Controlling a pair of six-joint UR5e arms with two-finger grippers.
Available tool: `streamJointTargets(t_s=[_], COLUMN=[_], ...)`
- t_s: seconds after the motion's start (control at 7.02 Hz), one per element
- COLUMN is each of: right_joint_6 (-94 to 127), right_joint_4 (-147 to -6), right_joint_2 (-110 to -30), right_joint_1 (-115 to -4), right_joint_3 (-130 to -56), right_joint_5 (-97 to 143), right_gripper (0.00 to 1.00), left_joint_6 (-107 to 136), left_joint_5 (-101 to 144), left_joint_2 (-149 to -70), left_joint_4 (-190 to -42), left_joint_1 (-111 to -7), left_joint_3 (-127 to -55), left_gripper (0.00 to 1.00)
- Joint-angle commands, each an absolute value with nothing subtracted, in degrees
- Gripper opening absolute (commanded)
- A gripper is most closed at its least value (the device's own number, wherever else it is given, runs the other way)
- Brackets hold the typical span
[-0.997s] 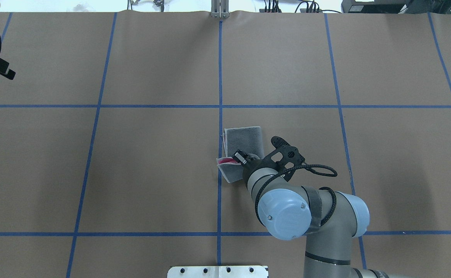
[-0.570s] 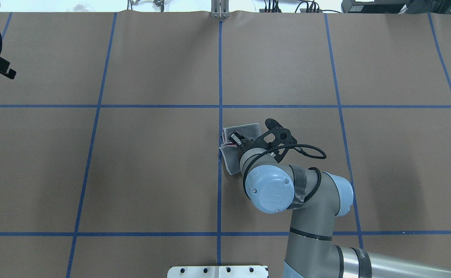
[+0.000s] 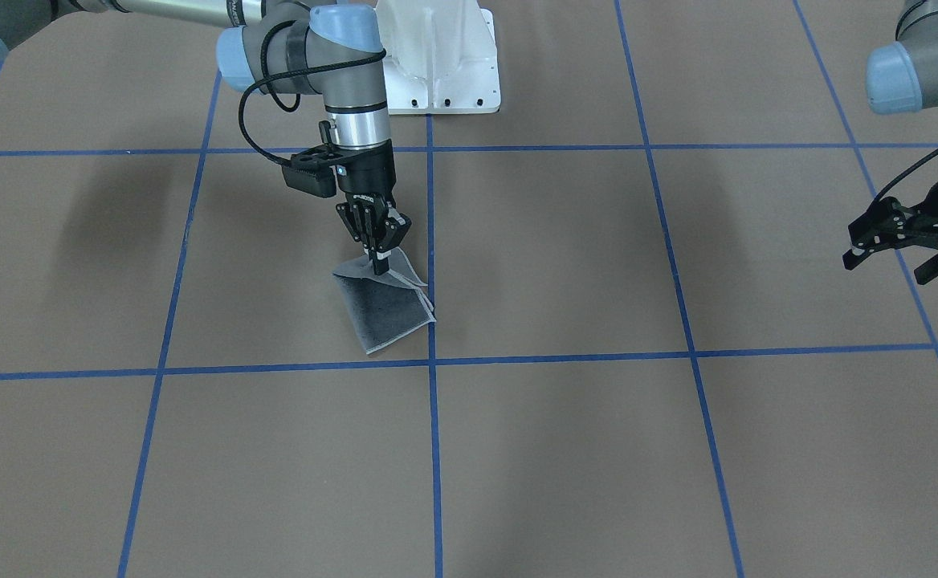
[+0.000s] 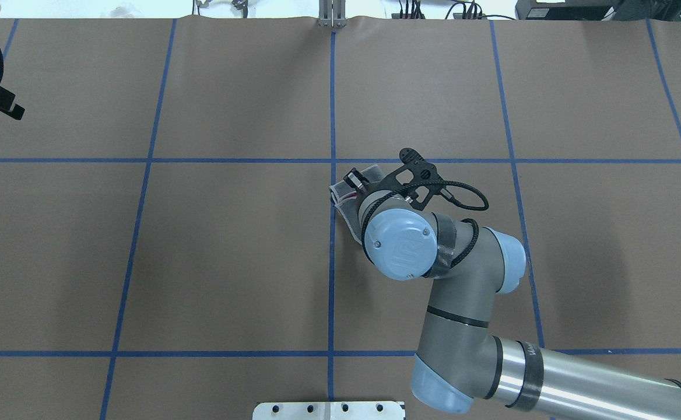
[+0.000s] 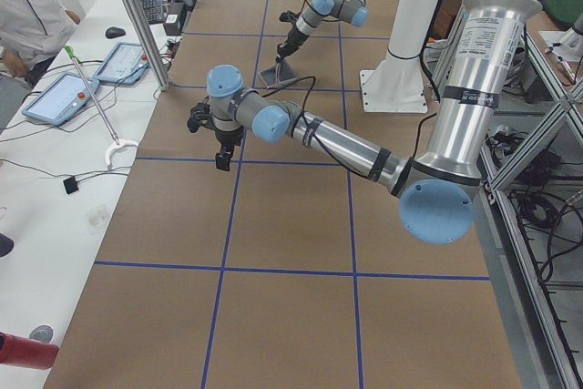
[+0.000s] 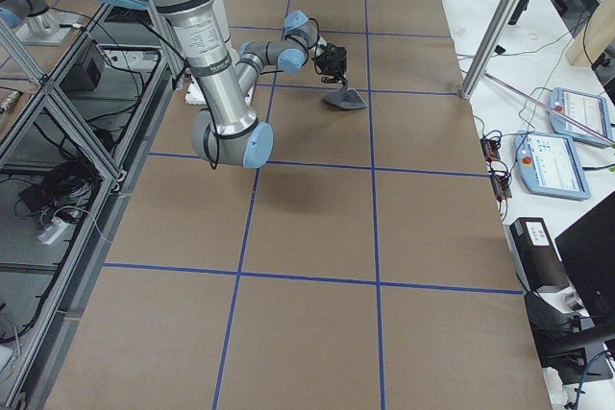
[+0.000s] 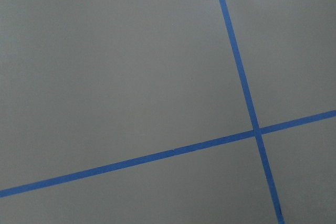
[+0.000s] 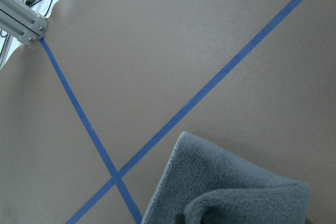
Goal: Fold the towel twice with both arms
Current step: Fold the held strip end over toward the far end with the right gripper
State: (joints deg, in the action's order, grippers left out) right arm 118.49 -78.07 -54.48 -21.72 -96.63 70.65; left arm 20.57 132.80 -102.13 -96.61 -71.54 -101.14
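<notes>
Towel (image 3: 385, 309) on bench (image 3: 678, 449) beside blue tape line (image 3: 434, 449), one edge pinched and raised in right hand (image 3: 379, 261); left hand (image 3: 887, 265) spread wide, idle, well apart; carry low across, match hems, press, then release.

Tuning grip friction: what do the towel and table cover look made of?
The towel looks like terry or microfibre cloth: matte grey, nubby pile, paler stitched hem. The table cover is probably brown kraft paper: matte, and its far edge ripples.
</notes>
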Motion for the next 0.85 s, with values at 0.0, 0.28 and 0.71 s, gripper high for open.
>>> streamJointTargets(t_s=[0.0,0.28,0.71], right_joint_6=[118.39,118.3,117.25], right_joint_4=[-75.17,-75.06,-75.06], right_joint_2=[-51.07,-48.96,-49.83], right_joint_1=[-22.85,-23.9,-24.78], right_joint_3=[-90.55,-87.82,-86.4], right_joint_5=[70.75,71.36,72.24], right_gripper=[0.0,0.0,0.0], left_joint_6=[20.57,20.57,20.57], left_joint_5=[132.8,132.8,132.8], left_joint_2=[-102.13,-102.13,-102.13], left_joint_4=[-96.68,-96.68,-96.77], left_joint_1=[-71.54,-71.54,-71.54], left_joint_3=[-101.07,-101.07,-101.07], left_gripper=[1.0,1.0,1.0])
